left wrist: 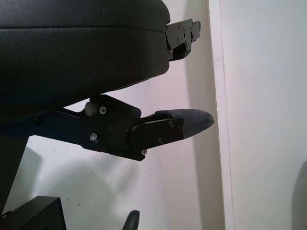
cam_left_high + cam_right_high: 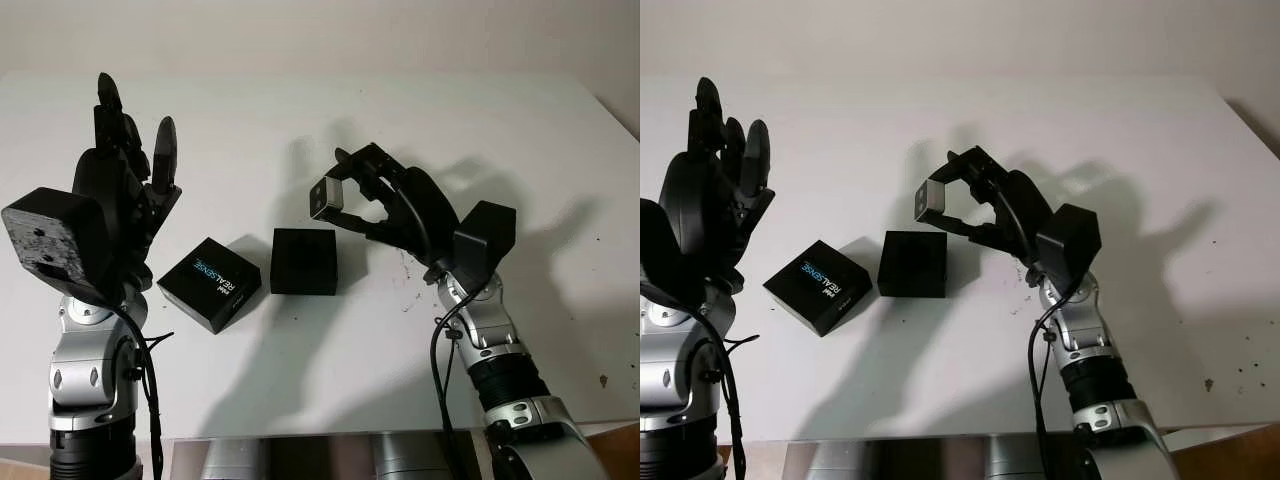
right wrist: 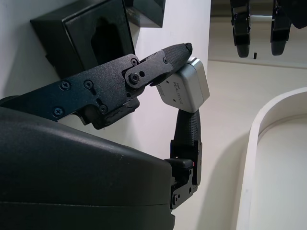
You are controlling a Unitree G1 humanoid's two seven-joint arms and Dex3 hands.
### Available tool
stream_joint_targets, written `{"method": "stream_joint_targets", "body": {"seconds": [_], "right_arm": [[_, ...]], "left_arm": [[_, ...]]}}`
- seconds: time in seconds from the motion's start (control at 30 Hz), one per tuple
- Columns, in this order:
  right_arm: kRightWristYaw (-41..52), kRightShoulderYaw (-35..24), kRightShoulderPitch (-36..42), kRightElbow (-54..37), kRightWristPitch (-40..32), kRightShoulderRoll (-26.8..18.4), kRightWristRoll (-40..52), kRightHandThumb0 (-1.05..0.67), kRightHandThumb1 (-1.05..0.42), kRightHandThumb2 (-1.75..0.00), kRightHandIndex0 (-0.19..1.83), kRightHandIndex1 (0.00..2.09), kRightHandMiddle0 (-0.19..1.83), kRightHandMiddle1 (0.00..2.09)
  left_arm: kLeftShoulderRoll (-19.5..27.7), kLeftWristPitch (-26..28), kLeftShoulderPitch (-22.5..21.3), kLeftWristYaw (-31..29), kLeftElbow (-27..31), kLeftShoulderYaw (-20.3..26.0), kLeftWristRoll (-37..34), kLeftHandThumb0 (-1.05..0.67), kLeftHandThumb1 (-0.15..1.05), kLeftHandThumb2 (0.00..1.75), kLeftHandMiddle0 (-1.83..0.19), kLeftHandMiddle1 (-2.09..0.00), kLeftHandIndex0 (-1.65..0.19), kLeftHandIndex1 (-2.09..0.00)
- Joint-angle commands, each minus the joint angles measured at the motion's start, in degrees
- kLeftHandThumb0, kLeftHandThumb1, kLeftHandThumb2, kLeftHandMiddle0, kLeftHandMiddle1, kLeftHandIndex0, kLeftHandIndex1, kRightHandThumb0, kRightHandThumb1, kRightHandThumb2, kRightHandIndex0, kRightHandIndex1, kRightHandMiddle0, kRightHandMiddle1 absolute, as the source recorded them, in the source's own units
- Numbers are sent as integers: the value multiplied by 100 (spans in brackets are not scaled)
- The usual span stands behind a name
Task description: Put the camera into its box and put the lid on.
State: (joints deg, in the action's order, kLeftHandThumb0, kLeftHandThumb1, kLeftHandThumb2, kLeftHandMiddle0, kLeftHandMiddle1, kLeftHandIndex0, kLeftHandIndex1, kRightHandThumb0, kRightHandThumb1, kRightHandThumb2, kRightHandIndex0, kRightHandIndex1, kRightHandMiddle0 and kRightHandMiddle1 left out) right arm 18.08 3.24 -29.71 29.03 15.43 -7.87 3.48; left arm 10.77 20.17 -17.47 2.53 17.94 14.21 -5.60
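White table (image 2: 300, 360): right hand (image 2: 352, 205) pinches camera (image 3: 185, 89) above box (image 2: 303, 261).

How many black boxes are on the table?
2. The open box sits mid-table, just below the camera held in the right hand. The printed lid lies beside it, toward the raised, open left hand.

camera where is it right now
The silver camera is held in the right hand, raised just above and right of the open black box.
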Motion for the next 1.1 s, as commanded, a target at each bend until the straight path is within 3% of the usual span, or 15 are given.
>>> {"method": "stream_joint_targets", "body": {"seconds": [0.0,0.5,1.07], "right_arm": [[-44,21,39,10,33,96,-57,-54,-95,-5,11,4,35,152],[132,71,85,546,162,331,-122,-51,-94,-5,11,5,36,148],[-16,110,114,780,-63,452,-321,-49,-94,-6,12,5,36,148]], "left_arm": [[-5,-44,18,5,-17,33,-27,-58,105,50,19,0,19,0],[8,-24,1,-62,-9,57,-168,-69,105,65,19,0,19,0],[0,-87,-13,-49,-60,73,-194,-70,105,62,19,0,19,0]]}}
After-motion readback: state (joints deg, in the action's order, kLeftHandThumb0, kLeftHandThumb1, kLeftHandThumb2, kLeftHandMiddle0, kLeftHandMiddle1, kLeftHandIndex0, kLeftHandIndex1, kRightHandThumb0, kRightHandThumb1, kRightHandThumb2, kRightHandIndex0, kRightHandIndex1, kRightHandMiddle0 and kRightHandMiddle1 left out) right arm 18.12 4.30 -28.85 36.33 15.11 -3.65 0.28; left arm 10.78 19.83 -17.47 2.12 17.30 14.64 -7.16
